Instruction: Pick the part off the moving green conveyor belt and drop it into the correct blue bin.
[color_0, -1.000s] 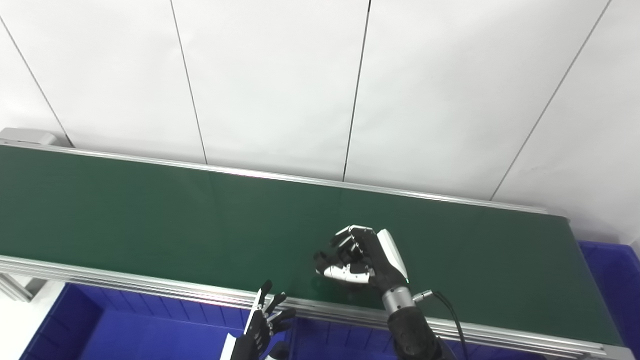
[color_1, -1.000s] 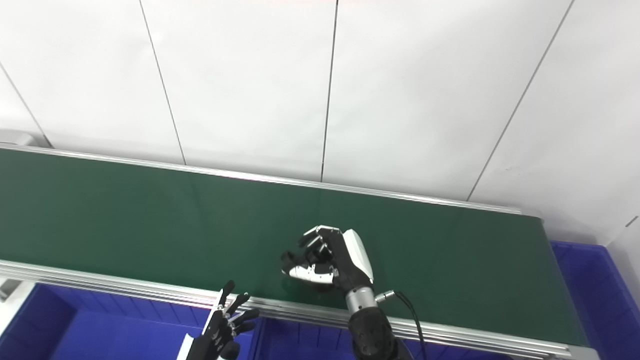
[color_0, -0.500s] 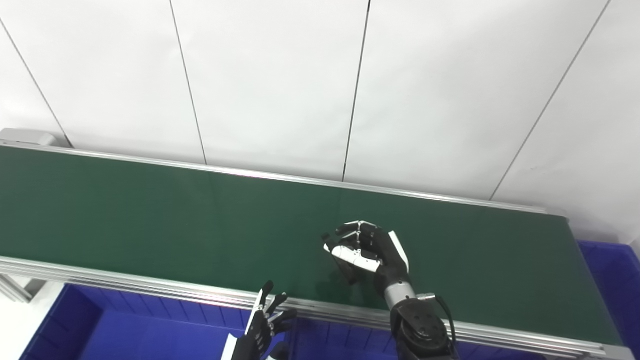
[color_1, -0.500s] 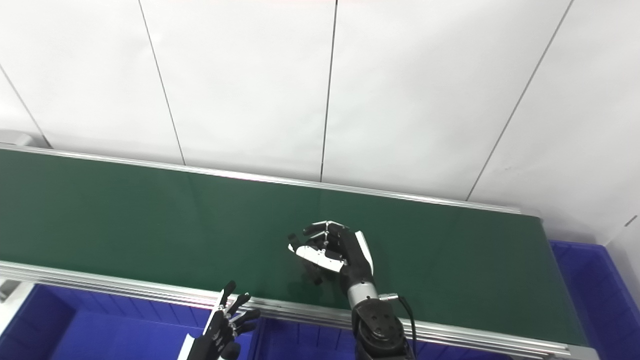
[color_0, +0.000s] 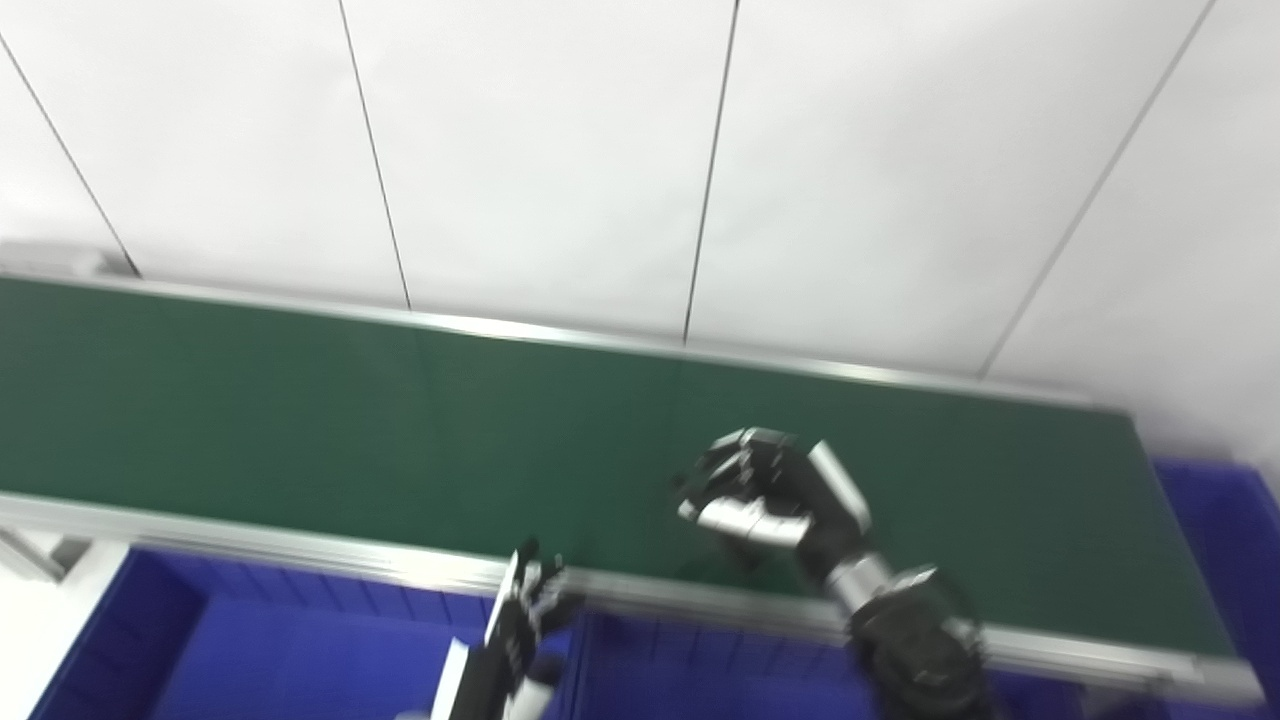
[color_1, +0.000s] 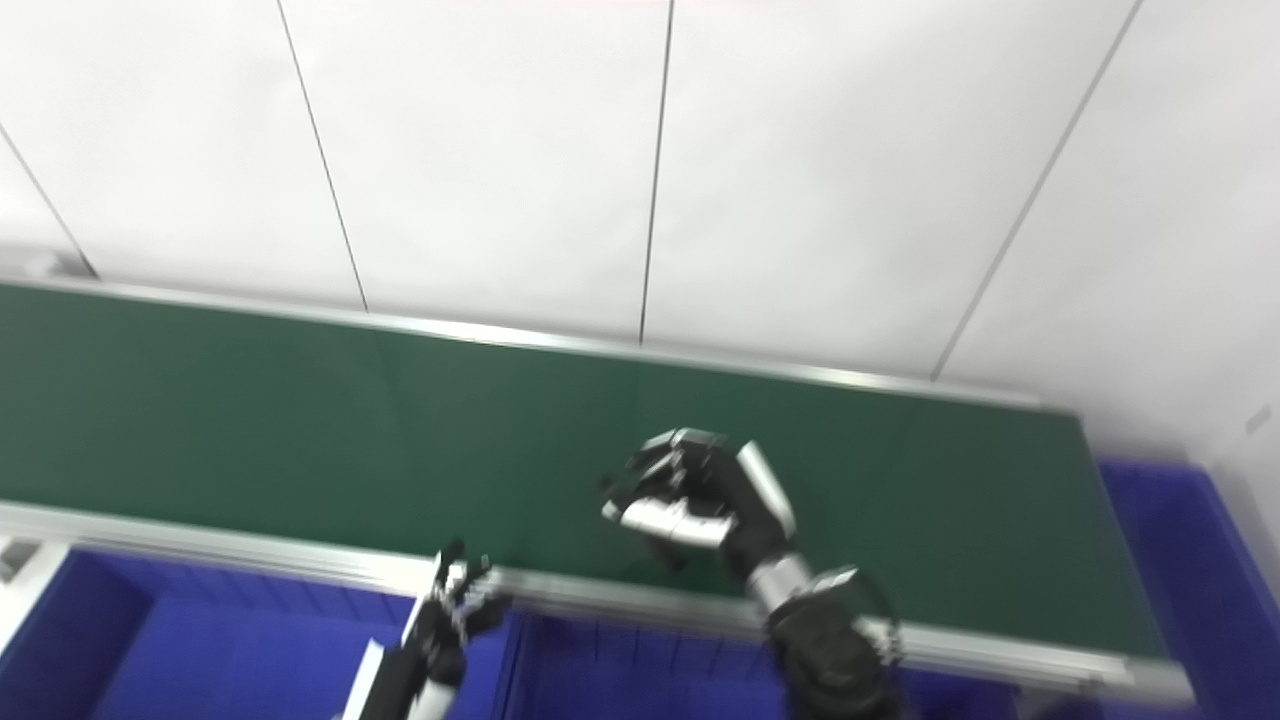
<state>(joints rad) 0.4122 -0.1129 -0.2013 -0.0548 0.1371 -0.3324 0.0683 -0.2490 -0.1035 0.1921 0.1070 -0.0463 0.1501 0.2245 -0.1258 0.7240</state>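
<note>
- Part: I am seeing none on the green belt (color_0: 300, 400); possibly hidden inside the curled right hand (color_0: 770, 495).
- Right hand is hovering over the belt, nearer the blue bin (color_0: 300, 650).
- Left hand (color_0: 525, 615) is waiting, fingers spread, empty.

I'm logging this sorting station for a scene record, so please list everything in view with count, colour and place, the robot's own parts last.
conveyor belt: one, dark green with silver rails, running across the middle of the picture.
blue bin: one, below the belt's near rail at lower left.
second blue bin: one, past the belt's right end.
wall panels: white with thin dark seams, behind the belt.
part: none can be made out; the picture is blurred.
left hand: one, black, fingers apart, low over the near rail.
right hand: one, black and silver, fingers curled, above the belt; whether it holds anything is unclear.
</note>
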